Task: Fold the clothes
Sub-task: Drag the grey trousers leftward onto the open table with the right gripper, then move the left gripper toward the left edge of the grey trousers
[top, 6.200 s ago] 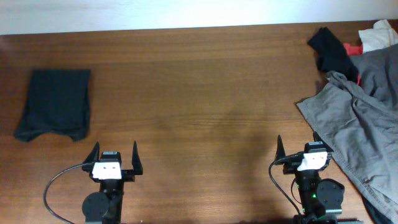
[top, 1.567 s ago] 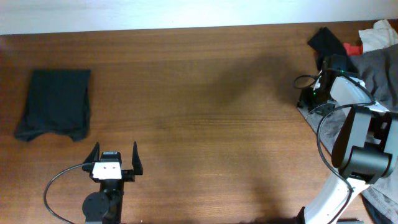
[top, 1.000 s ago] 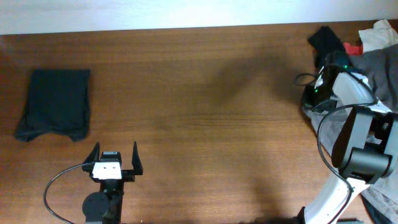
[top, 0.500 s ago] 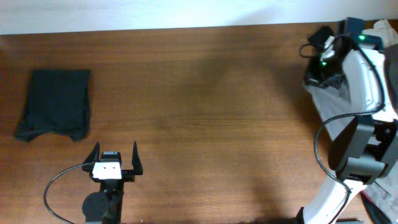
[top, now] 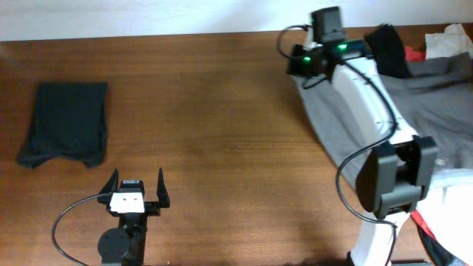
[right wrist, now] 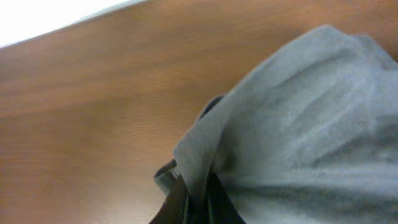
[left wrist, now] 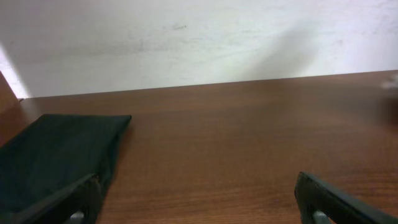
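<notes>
The grey-olive trousers (top: 414,103) are drawn out leftward from the clothes pile at the table's right end. My right gripper (top: 301,70) is shut on their leading edge near the far middle of the table. In the right wrist view the dark fingers (right wrist: 180,205) pinch a fold of the grey trousers (right wrist: 311,112) above bare wood. A folded dark charcoal garment (top: 65,122) lies flat at the far left and also shows in the left wrist view (left wrist: 56,155). My left gripper (top: 135,185) stands open and empty near the front edge (left wrist: 199,208).
Black (top: 388,48), red (top: 419,55) and white (top: 451,41) garments lie bunched at the far right corner. More white fabric (top: 458,177) shows at the right edge. The right arm (top: 369,96) stretches over the trousers.
The right gripper, shut on the trousers, has swung left along the far edge and dragged the cloth out of the pile. The left arm has stayed still.
</notes>
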Robot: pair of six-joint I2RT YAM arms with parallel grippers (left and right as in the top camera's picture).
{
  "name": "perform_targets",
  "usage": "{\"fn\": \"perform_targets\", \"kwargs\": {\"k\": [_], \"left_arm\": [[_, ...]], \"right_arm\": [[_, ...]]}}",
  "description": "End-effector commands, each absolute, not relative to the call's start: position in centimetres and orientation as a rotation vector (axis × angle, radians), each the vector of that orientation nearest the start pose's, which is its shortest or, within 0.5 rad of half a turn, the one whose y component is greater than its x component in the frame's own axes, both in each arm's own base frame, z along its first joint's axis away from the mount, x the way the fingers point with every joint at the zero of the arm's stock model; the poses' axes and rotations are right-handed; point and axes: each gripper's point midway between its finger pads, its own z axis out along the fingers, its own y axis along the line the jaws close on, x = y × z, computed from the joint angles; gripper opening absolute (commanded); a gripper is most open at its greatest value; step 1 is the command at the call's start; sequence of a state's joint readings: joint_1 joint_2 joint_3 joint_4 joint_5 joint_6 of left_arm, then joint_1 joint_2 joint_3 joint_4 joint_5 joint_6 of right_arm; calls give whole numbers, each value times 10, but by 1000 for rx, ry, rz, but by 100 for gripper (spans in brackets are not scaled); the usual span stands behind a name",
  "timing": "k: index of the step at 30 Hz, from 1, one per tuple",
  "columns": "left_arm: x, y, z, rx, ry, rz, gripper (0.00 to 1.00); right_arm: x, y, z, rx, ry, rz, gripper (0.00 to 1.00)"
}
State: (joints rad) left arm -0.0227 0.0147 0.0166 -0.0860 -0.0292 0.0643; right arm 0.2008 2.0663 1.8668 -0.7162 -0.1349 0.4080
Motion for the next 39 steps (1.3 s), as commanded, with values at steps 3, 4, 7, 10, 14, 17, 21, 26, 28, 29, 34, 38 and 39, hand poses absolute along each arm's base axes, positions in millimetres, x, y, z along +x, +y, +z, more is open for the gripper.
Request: {"fn": "perform_targets", "kwargs": {"k": [3,4,7,10,14,17,21,26,28,29,34,38,39], "left_arm": [[246,-1,156,66,1651,64,99],[246,-1,156,66,1651,64,99],[246,-1,156,66,1651,64,99],[246,-1,156,66,1651,64,99],[246,-1,156,66,1651,64,99],[246,-1,156,66,1651,64,99],[246,-1,156,66,1651,64,99],[246,-1,156,66,1651,64,99],[246,-1,156,66,1651,64,99],[246,-1,156,66,1651,64,99],[246,-1,157,66,1648,65,99],[246,-1,158,66,1644,64,99],[246,-1,158,66,1643,64,99]], "right_arm": [[545,204,158,65,2435,548,25],[547,210,162,15,2411,544,49],[551,213,183,-73,2344,528,80],[549,191,212,-87,2313,492,87],[525,132,250,-37,2353,410,93],[495,61,263,107,2431,267,98],[442,-33,266,360,2540,149,99],[387,-134,246,646,2637,52,99],[367,-165,235,744,2663,35,99],[358,-179,229,792,2671,27,99],[322,-233,201,1044,2658,75,98],[314,-247,185,1141,2621,205,94],[315,-246,184,1148,2610,250,93]]}}
